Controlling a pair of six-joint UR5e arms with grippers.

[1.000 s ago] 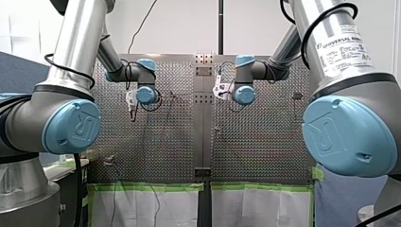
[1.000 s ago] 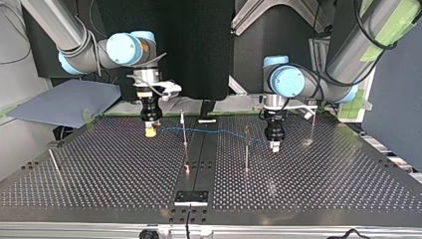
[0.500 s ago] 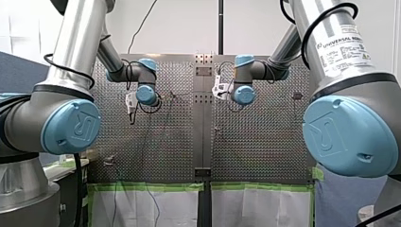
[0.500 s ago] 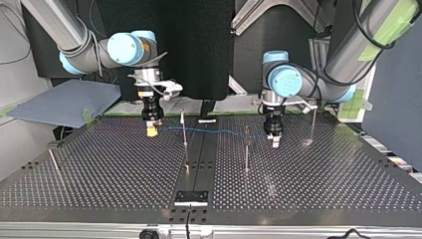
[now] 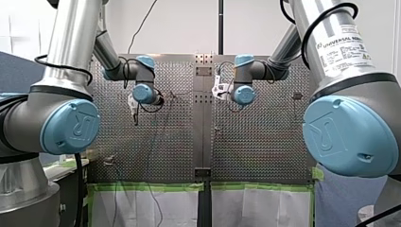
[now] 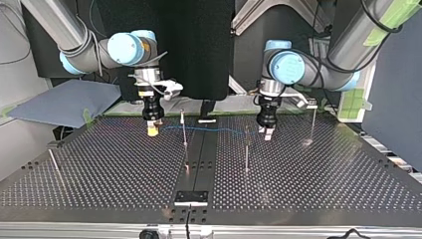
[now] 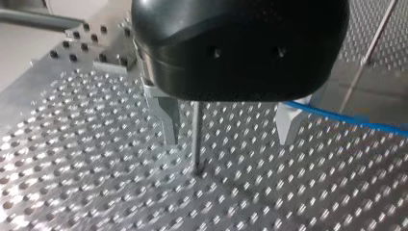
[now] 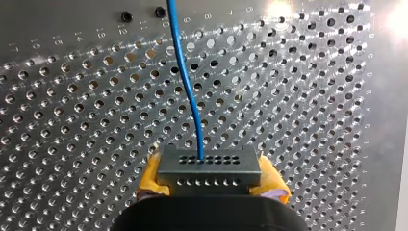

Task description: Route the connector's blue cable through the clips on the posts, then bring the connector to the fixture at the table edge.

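In the right wrist view my right gripper (image 8: pixel 210 185) is shut on the grey connector (image 8: pixel 209 168), held between yellow pads (image 8: pixel 153 180). The blue cable (image 8: pixel 187 91) leaves the connector's face and runs away over the plate. At the top view's left, my right gripper (image 6: pixel 152 130) hangs low over the table, and the cable (image 6: pixel 214 130) stretches past a post (image 6: pixel 184 130) towards my left gripper (image 6: pixel 266 132). My left gripper (image 7: pixel 228 142) is open, with a thin post (image 7: pixel 196 139) standing between its fingers (image 7: pixel 168 120). The cable (image 7: pixel 346 118) passes just beside the other finger.
More thin posts stand on the perforated table: one (image 6: pixel 246 149) near my left gripper, one (image 6: pixel 312 124) at the top view's right, one (image 6: pixel 53 162) leaning at its left. A black fixture (image 6: pixel 191 197) sits at the table's near edge in that view. A blue-grey cloth (image 6: pixel 64 102) lies behind.
My left gripper has moved towards the top view's left and a little farther back, closer to the cable's end. My right gripper has stayed in place with the connector.
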